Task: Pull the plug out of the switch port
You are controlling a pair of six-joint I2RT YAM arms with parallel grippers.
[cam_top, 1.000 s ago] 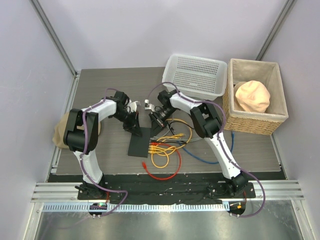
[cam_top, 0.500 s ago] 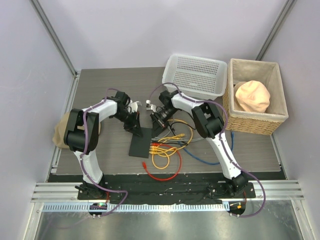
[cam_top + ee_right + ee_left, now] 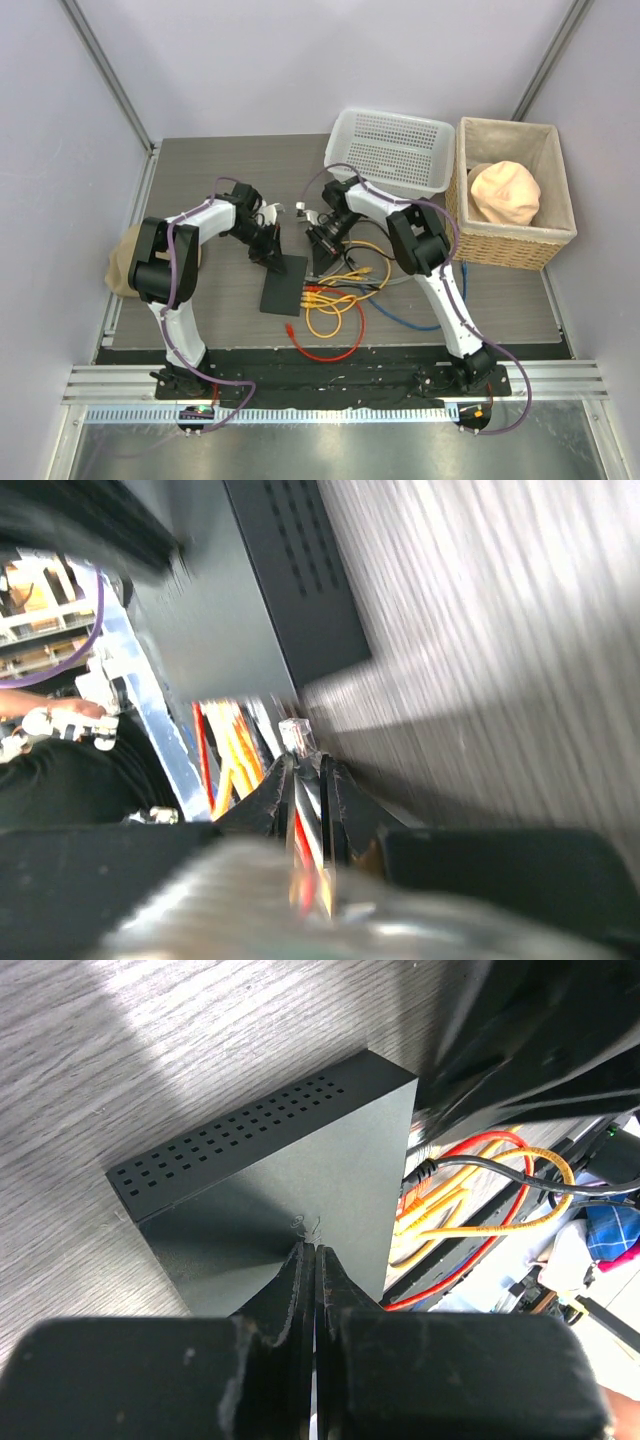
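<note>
The left hand [image 3: 308,1260] is clenched, its two fingers pressed flat together with nothing between them. Their tips rest on the top face of the switch [image 3: 270,1175], near the middle of the left wrist view. The right hand [image 3: 306,772] is closed around a thin cable. The clear plug [image 3: 298,735] sticks out just past its fingertips, close beside a corner of the switch at the centre of that blurred view; whether it sits in a port I cannot tell.

From above, the switch lies flat on the grey wood-grain bench [image 3: 210,180] at centre frame, with a tangle of yellow, orange, red, blue and black cables [image 3: 335,300] spilling from its right edge. A white mesh basket [image 3: 392,150] and a wicker basket [image 3: 510,250] stand at the upper right. Pale walls close in the bench.

Both arms reach forward and bend inward, their hands meeting at the switch's far end.
</note>
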